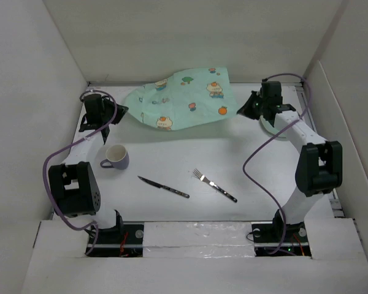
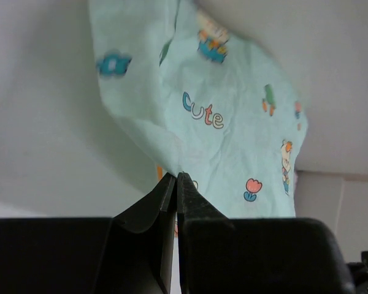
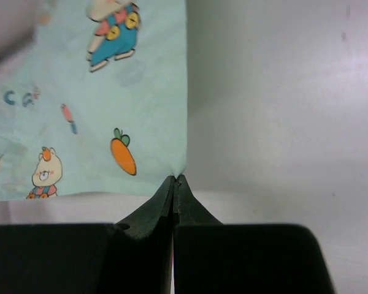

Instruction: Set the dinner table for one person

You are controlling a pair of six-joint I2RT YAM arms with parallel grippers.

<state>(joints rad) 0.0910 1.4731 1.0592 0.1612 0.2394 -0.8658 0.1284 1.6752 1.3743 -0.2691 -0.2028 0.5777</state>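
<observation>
The mint-green cartoon-printed placemat (image 1: 184, 98) is rumpled and stretched between my two grippers at the back of the white dinner table (image 1: 165, 156). My left gripper (image 1: 119, 113) is shut on its left corner; the left wrist view shows the jaws (image 2: 176, 176) pinching the cloth (image 2: 233, 122). My right gripper (image 1: 240, 112) is shut on its right corner, as the right wrist view (image 3: 175, 179) shows, with the cloth (image 3: 110, 92) spreading away to the left. A lilac mug (image 1: 115, 157), a knife (image 1: 164, 187) and a fork (image 1: 214, 185) lie on the table nearer the front.
A white round dish (image 1: 275, 131) sits at the right, partly hidden under my right arm. White walls close in the table at the back and on both sides. The mug stands close to my left arm.
</observation>
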